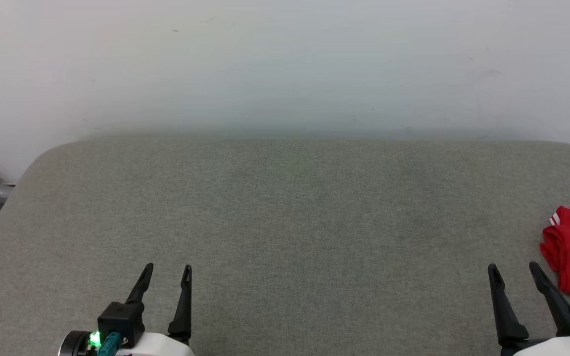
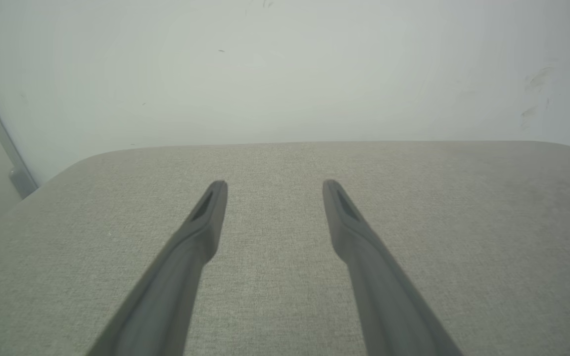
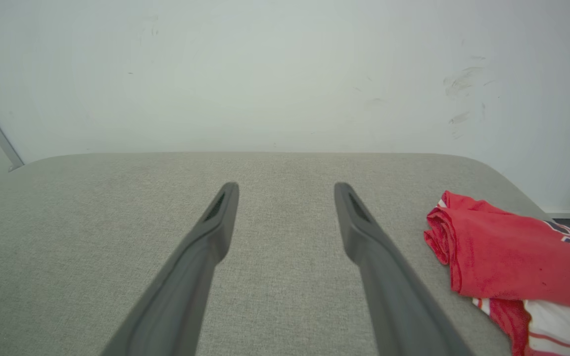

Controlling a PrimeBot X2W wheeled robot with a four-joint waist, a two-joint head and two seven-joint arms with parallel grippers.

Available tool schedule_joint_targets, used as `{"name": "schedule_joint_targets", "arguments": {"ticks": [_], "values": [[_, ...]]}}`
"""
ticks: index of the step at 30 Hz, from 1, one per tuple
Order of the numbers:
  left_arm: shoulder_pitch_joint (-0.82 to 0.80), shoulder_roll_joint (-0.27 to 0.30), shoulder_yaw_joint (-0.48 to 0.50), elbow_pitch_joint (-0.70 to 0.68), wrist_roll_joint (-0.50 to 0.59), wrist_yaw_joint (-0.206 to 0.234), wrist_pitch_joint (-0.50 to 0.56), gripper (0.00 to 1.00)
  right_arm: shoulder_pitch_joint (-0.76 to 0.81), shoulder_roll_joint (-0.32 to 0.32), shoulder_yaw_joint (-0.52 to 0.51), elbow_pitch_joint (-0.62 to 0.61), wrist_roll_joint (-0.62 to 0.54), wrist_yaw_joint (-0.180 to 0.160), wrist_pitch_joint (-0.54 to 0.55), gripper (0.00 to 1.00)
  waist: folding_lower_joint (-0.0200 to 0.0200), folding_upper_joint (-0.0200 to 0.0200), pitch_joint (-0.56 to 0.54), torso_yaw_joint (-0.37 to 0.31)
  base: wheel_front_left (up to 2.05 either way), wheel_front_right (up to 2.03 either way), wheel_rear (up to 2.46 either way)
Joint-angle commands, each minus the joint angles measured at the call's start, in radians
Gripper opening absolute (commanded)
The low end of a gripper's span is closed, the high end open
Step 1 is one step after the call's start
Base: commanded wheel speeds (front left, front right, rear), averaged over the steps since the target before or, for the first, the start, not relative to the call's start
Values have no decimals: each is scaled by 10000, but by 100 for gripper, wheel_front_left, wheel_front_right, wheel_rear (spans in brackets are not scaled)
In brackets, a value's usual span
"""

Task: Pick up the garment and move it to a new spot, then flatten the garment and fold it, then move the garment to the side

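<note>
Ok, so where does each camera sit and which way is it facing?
Head view: on the robot's head, facing forward and down at the grey fabric-covered surface and white wall; open left tool lower left, open right tool lower right.
Left wrist view: on that wrist, facing along its two dark fingers toward the wall.
Right wrist view: on that wrist, along its own fingers, same way.
Shared: head and right wrist views both show the folded red jersey T-shirt at right.
</note>
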State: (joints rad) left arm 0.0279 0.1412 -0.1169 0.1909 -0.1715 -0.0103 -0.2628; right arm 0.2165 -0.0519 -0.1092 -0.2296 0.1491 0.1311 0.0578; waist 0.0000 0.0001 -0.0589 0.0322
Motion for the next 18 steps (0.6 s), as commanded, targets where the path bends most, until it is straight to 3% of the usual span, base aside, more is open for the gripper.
{"name": "schedule_joint_targets", "arguments": {"ticks": [1, 18], "values": [[47, -13, 28, 14, 19, -46, -21, 100, 58, 26, 12, -48, 36, -8, -19, 100, 0, -1, 13, -7, 0, 0, 0], [-26, -88, 75, 124, 116, 100, -21, 100, -222, 27, 150, 93, 21, -6, -70, 100, 0, -1, 46, -102, 0, 0, 0]]}}
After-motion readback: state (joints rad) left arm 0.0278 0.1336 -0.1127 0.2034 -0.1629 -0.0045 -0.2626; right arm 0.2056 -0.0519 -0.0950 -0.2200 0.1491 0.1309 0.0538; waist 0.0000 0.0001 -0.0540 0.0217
